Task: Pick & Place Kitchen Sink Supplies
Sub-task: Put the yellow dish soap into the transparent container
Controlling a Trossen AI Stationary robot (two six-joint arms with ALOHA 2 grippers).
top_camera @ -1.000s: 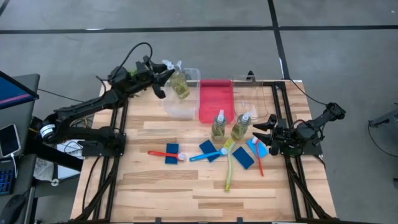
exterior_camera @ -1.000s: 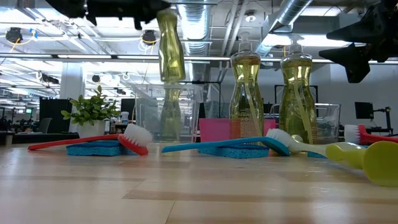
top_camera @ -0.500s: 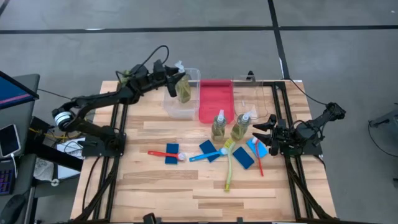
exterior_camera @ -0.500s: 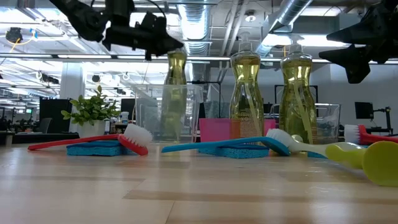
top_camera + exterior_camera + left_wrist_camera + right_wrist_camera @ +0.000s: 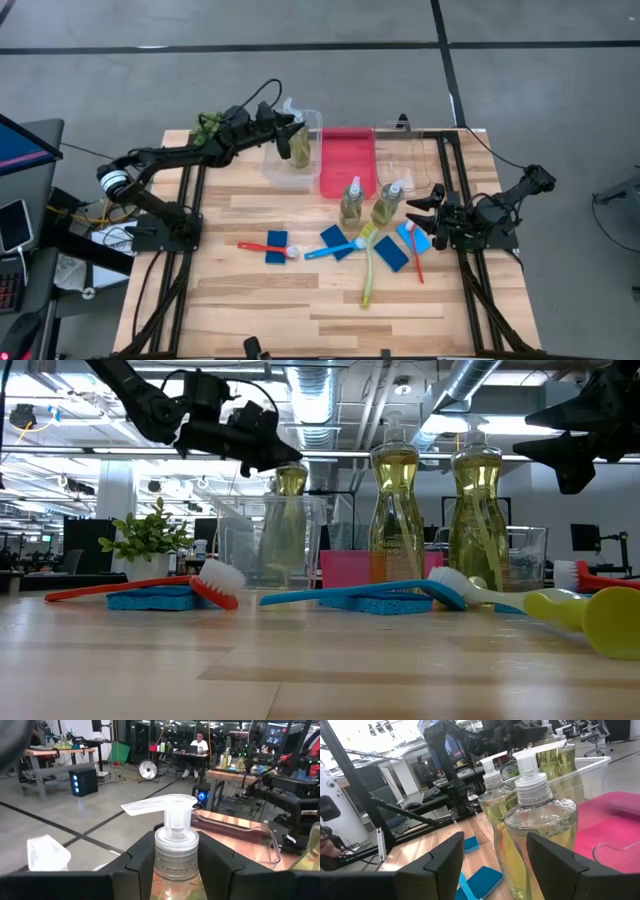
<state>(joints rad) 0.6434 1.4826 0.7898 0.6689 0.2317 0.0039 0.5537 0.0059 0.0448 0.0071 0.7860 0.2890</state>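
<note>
My left gripper (image 5: 292, 131) is shut on a clear pump bottle (image 5: 299, 150) of yellow-green soap, which stands upright inside a clear tub (image 5: 284, 178) at the far left. A second white pump head (image 5: 47, 854) shows beside it. Two more bottles (image 5: 351, 201) (image 5: 388, 203) stand on the table by their bases. Several flat blue sponges (image 5: 277, 249) lie near the middle, along with a red brush (image 5: 262, 246), a blue one (image 5: 330, 250) and a yellow-green one (image 5: 367, 268). At the right edge my right gripper (image 5: 428, 207) waits, open and holding nothing. My left gripper pinches the bottle by the ribbed cap (image 5: 175, 869) between its two fingers. The fingers lie level and come from the table's left. The bottle hangs upright with its body (image 5: 285, 525) inside the tub. I cannot tell whether its base touches the tub's floor.
A red tray (image 5: 347, 160) lies beside the tub, and another clear tub (image 5: 415, 150) stands to its right. A small leafy plant (image 5: 208, 124) sits at the far left corner. A second red brush (image 5: 416, 257) lies near my right gripper. The nearest part of the wooden table is bare.
My left gripper has gone down and toward the table's right with the bottle. The bottle was tilted above the tub. It has come upright and sunk into the tub.
</note>
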